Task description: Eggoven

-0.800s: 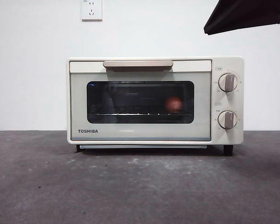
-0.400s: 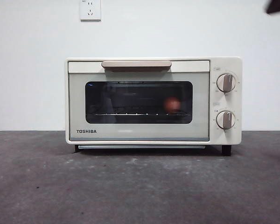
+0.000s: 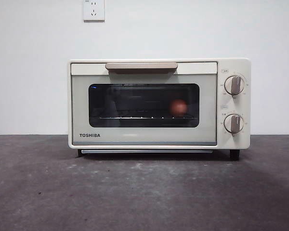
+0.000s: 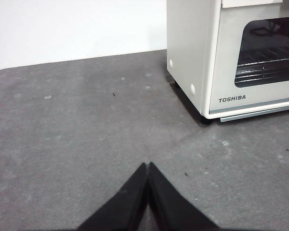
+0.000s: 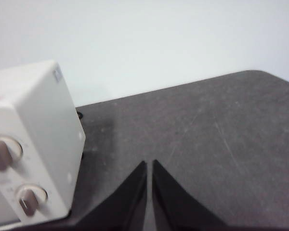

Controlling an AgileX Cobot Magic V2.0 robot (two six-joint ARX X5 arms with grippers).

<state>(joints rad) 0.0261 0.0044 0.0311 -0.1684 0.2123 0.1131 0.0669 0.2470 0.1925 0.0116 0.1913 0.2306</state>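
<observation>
Egg [image 3: 178,107] sits inside the toaster oven [image 3: 144,139], behind the dark glass window [image 3: 144,105], at about 3 o'clock in the window, on the wire rack. It looks dim and a bit fuzzy thru the glass. Oven door is closed, w/ its handle [image 3: 141,66] along the top. Two grey knobs, upper knob [image 3: 234,85] and lower knob [image 3: 233,123], sit one above the other at 3 o'clock on the oven front. Tiny marks around the knobs are too small to read.

Front view shows the whole oven on the dark tabletop [image 3: 144,192] and a wall socket [image 3: 94,9] at 11 o'clock on the white wall, cut off by the top edge. No arm shows in it.

Left wrist view shows only the oven's one side and part of the window; egg can't be seen there. Left pincer [image 4: 147,165] is clenched, tips touching, holding nothing, over bare tabletop, well apart from the oven.

Right wrist view is blurry. It shows the oven's knob end only, cut off by the edge; no window, no egg. Right pincer [image 5: 149,162] is almost shut w/ just a thin slit between the tips, holding nothing, over bare tabletop near the oven's knob side.
</observation>
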